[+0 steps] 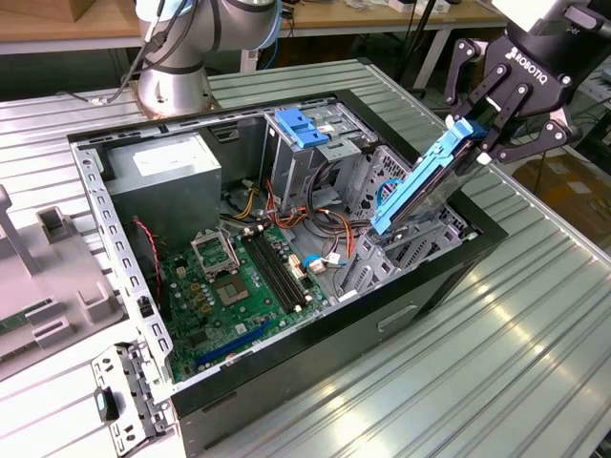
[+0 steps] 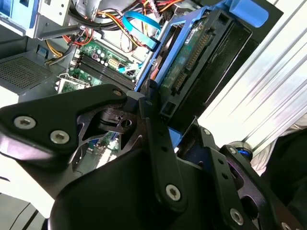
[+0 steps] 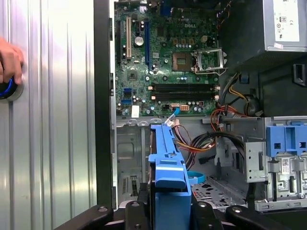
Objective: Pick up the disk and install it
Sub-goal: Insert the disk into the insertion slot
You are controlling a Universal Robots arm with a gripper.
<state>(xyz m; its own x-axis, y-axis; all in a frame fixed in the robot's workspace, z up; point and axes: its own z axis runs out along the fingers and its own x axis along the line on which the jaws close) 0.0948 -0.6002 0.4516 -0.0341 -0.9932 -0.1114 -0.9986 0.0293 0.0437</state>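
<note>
— Bright, even light; the ribbed silver metal table (image 3: 57,120) (image 2: 259,96) beside the jaws glares white in both wrist views.
— Yes, and the open black computer case (image 1: 286,367) below them holds soft shadow inside.

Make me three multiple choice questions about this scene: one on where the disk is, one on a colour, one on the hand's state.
1. Where is the disk? A on a shelf; B above the open computer case; C in a drawer.
2. What colour is its frame? A blue; B red; C yellow.
3. How is the hand? A open and empty; B shut on a screwdriver; C shut on the disk.
Answers: B, it hangs tilted over the case's edge; A, the frame is bright blue; C, it grips the disk's upper end.
</note>
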